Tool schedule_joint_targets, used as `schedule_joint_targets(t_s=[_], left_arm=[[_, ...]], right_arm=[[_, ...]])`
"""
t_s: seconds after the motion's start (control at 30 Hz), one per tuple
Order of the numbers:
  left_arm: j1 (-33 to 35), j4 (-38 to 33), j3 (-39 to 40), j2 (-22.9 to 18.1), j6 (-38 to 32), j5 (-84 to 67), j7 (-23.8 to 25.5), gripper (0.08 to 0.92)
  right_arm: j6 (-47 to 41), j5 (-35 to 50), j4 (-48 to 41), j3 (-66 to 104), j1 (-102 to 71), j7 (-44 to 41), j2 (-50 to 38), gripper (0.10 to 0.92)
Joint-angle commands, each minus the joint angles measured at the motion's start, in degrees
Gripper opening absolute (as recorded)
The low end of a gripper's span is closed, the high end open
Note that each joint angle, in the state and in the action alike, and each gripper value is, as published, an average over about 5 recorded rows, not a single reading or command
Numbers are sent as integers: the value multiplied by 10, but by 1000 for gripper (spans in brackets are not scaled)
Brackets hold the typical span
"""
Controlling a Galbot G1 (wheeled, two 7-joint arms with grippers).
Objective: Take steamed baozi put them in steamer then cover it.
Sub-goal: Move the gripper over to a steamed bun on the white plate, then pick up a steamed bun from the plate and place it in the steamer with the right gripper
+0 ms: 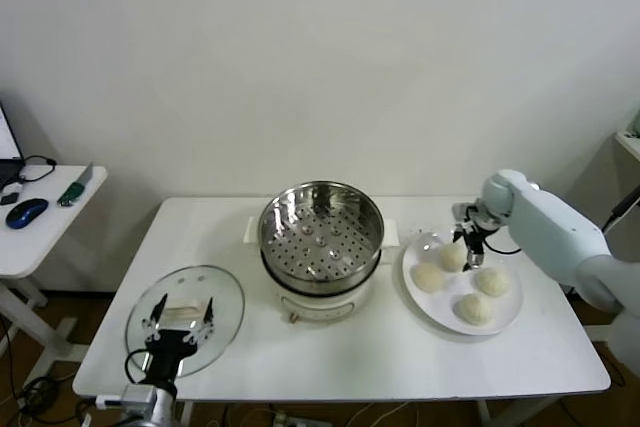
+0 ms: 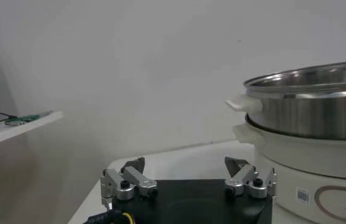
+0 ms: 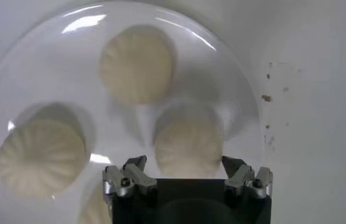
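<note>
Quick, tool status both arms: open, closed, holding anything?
Left tool: open, empty, above the glass lid.
Right tool: open, empty, straddling a baozi on the plate.

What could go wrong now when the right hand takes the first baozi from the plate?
The open right hand sits over one baozi, and three others crowd close on the plate; closing may nudge a neighbour. The soft bun could be squashed. The carry must clear the steamer rim.

Cover (image 1: 185,307) left of steamer (image 1: 321,237), baozi (image 1: 428,277) on plate (image 1: 510,315) right.
</note>
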Motion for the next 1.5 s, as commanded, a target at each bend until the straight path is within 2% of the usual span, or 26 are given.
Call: schedule_joint_targets(t_s=[0.03, 0.37, 0.63, 0.73, 0.93, 1.17, 1.37, 1.5], left_arm=[[2, 0, 2, 0, -1, 1, 0, 823], [6, -1, 0, 0, -4, 2, 0, 823], [10, -3, -2, -1, -4, 2, 0, 823], [15, -6, -2, -1, -6, 2, 0, 823], [26, -12, -3, -1, -8, 2, 0, 823], [36, -18, -2, -1, -9, 1, 0, 823], [42, -20, -1, 1, -10, -1, -1, 823], [47, -19, 0, 1, -10, -4, -2, 823]], right_arm=[[10, -19, -40, 9, 2, 11, 27, 823], [25, -29, -56, 20, 3, 5, 37, 817], [30, -24, -50, 15, 9, -4, 33, 710], [42, -9, -38, -8, 26, -8, 24, 697], [106, 56, 5, -113, 124, -41, 14, 685], [203, 137, 46, -272, 286, -65, 58, 695], [277, 125, 109, -323, 360, -70, 113, 701], [320, 71, 147, -316, 370, -57, 152, 708]])
